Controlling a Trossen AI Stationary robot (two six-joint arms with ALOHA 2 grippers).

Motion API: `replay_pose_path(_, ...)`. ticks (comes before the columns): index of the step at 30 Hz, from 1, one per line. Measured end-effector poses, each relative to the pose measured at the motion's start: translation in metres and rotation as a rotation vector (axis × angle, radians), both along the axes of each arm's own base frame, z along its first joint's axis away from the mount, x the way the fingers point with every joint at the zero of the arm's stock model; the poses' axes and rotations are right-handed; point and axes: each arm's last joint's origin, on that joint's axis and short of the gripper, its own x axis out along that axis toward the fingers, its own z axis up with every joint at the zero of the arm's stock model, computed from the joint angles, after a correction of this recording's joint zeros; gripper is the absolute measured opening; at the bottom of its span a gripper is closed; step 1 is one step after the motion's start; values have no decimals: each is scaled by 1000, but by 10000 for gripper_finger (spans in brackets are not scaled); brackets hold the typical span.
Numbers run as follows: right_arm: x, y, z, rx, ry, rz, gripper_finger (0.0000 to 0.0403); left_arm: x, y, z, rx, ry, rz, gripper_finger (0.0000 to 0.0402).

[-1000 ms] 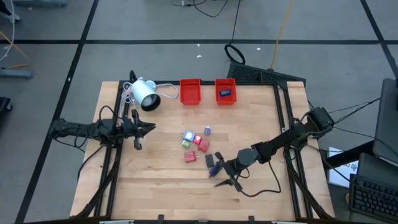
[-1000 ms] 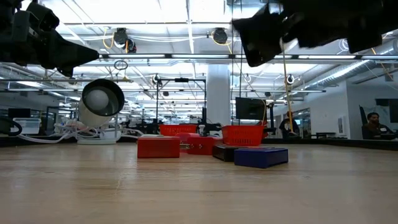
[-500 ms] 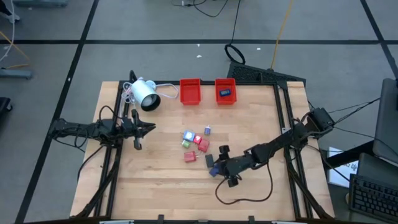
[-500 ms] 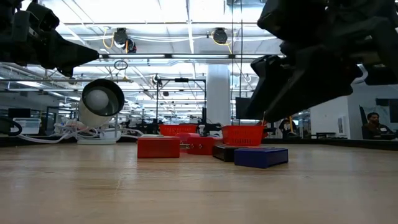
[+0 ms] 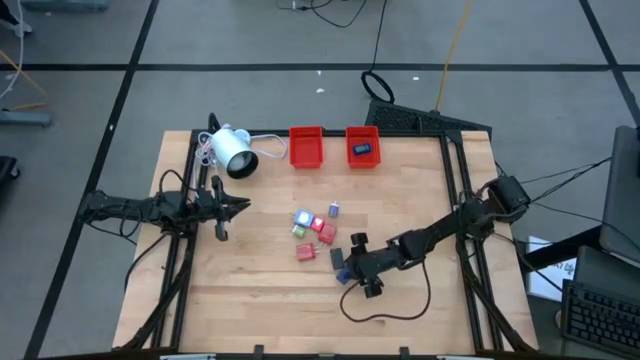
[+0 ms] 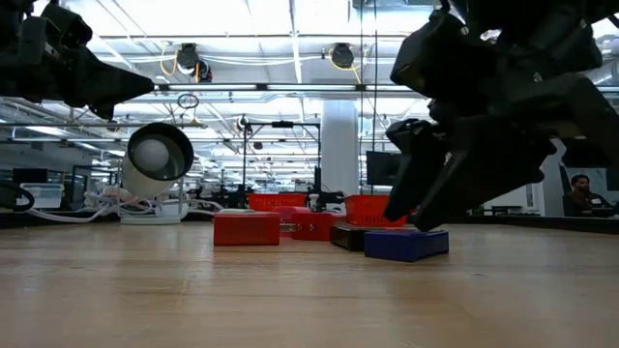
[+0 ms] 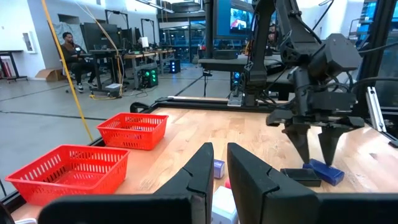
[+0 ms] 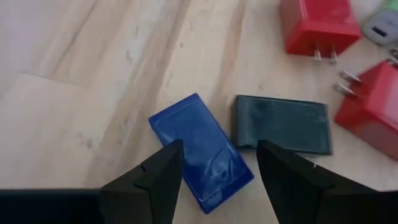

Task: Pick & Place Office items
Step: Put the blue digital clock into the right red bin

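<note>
Two red trays (image 5: pixel 306 146) sit at the table's 12 o'clock edge, and the right-hand one already has a dark blue piece (image 5: pixel 362 150) in it. Rest of the office items are bunched mid-table: I count roughly two or three red plug blocks (image 5: pixel 305 252), a green one, a pale white-blue one, a tiny one up top, plus a black slab (image 8: pixel 280 123) and a blue slab (image 8: pixel 200 151) lying flat, nearly touching, at the cluster's 5 o'clock. Right gripper (image 8: pixel 216 168) is hanging right over that blue slab with its jaws spread, one finger either side of it, not gripping yet. My guess is the slab is light, stiff plastic, kinda glossy so maybe slippery, and so thin it'll need pinching low across its narrow width, long edges in the pads. Black one is close enough to get nudged. Left gripper (image 7: pixel 214 171) is parked over at the table's 9 o'clock side with fingers nearly together, holding nothing. White lamp thing (image 5: pixel 232 151) with cable sits at 11 o'clock.
</note>
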Motion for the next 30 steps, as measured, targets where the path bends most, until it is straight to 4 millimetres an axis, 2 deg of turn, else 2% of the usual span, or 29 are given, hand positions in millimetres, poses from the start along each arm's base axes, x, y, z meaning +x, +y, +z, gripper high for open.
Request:
replay_pose_path(11, 0, -1, -3, 16, 30, 6, 196, 0, 0, 0, 0, 0, 0, 47)
replay_pose_path(20, 1, -10, -5, -21, 34, -108, 196, 0, 0, 0, 0, 0, 0, 47)
replay_pose_path(25, 0, -17, -7, 37, 80, -189, 196, 0, 0, 0, 0, 0, 0, 47)
replay_pose_path(30, -1, -18, -5, 97, 118, -141, 196, 0, 0, 0, 0, 0, 0, 47)
